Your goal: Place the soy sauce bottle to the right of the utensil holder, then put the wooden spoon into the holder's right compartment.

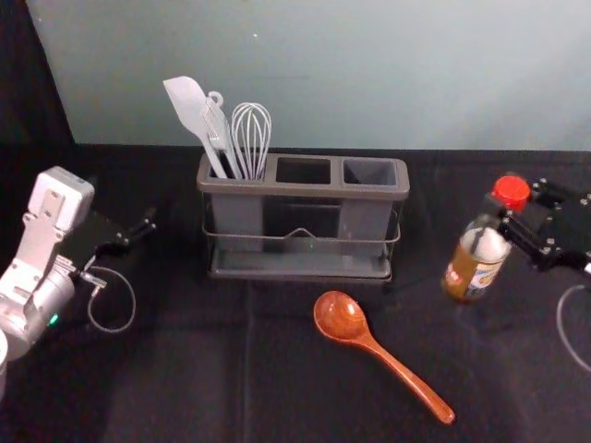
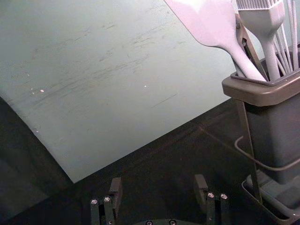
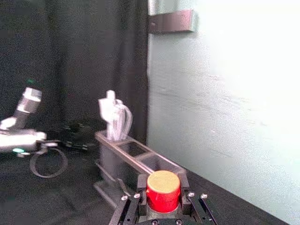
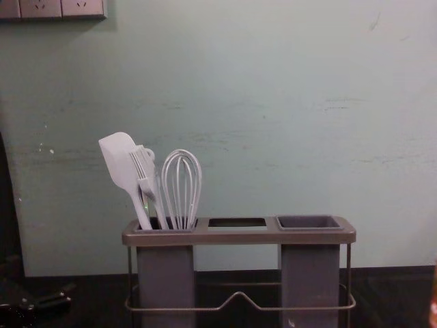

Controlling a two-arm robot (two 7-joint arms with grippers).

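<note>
In the head view my right gripper is shut on the soy sauce bottle just below its red cap; the bottle leans in that view, right of the utensil holder. The right wrist view has the red cap between the fingers of my right gripper. Whether the bottle's base touches the table, I cannot tell. The wooden spoon lies in front of the holder, handle toward the front right. The holder's right compartment is empty. My left gripper is idle at the left; its fingers stand apart around nothing.
A white spatula, a brush and a whisk stand in the holder's left compartment. Behind the black-covered table rises a pale wall.
</note>
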